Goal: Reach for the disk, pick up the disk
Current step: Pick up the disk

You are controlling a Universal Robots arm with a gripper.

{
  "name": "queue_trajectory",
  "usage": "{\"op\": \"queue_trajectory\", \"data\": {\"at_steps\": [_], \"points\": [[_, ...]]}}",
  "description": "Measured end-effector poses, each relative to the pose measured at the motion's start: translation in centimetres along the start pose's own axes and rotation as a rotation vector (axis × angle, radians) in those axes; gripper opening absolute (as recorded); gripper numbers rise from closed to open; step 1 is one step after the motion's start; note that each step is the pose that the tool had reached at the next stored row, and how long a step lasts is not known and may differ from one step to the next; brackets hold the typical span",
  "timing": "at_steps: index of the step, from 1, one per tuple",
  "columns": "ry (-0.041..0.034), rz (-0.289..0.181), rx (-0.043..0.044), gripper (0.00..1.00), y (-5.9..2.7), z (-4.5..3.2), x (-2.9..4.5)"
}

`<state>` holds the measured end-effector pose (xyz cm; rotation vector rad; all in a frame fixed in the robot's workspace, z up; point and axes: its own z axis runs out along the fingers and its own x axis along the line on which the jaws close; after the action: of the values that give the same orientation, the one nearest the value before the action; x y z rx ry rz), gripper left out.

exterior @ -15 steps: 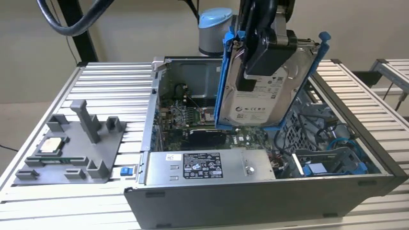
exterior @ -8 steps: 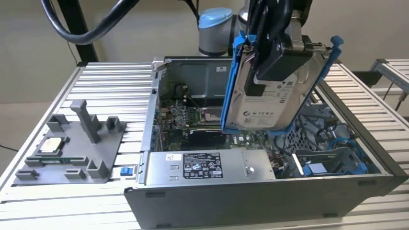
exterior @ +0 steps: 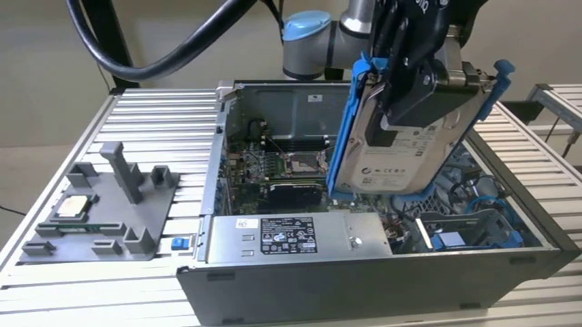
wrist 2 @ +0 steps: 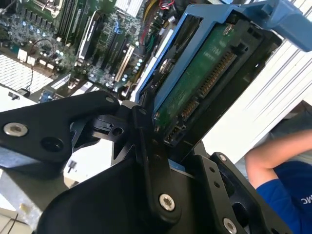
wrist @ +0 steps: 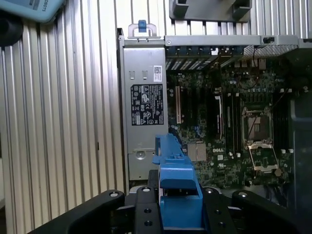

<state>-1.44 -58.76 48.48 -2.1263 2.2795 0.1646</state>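
in the exterior view, the black gripper (exterior: 427,85) on the robot arm has its fingers clenched on the disk (exterior: 400,160), a flat silver-grey hard drive with a white printed label framed by a bright blue plastic bracket. the disk hangs tilted in the air, clear above the open grey metal computer case (exterior: 364,286), with its lower edge over the green motherboard (exterior: 272,170) and the silver power supply box (exterior: 291,238). the case sits on a ribbed aluminium tabletop (exterior: 146,109). toward the exterior view's left, well apart from the case, lies a grey plastic fixture tray (exterior: 109,218) with a small square silver chip (exterior: 75,206) resting on it, and a small blue clip (exterior: 179,242) sits just beside the case. in the second wrist view, the disk's green circuit-board underside (wrist 2: 204,73) and blue bracket show between the black fingers (wrist 2: 146,141), which are closed against its edge; the motherboard (wrist 2: 73,39) lies below, and a person's arm in a blue sleeve (wrist 2: 278,165) is at the side. in the first wrist view, the blue bracket of the disk (wrist: 173,190) stands up between the black fingers (wrist: 146,209), above the power supply box (wrist: 146,112) and the motherboard (wrist: 229,126) inside the open case.
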Motion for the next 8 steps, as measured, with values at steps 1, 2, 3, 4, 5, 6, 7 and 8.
{"op": "queue_trajectory", "data": {"at_steps": [1,2,3,4,5,6,7,8], "points": [[0.0000,0.000,-0.0001,0.00,-0.15,-0.01,0.13],[0.0000,0.000,-0.0002,0.00,-0.30,-0.02,0.25],[0.0000,0.000,-0.0002,0.00,-0.43,-0.03,0.36],[0.0000,0.000,-0.0003,0.00,-0.55,-0.03,0.45],[0.0000,0.000,-0.0003,0.00,-0.69,-0.04,0.55],[0.0000,0.000,-0.0004,0.00,-0.83,-0.05,0.65],[0.0000,0.000,-0.0005,0.00,-0.98,-0.06,0.75],[0.0001,0.000,-0.0005,0.00,-1.12,-0.06,0.81]]}}
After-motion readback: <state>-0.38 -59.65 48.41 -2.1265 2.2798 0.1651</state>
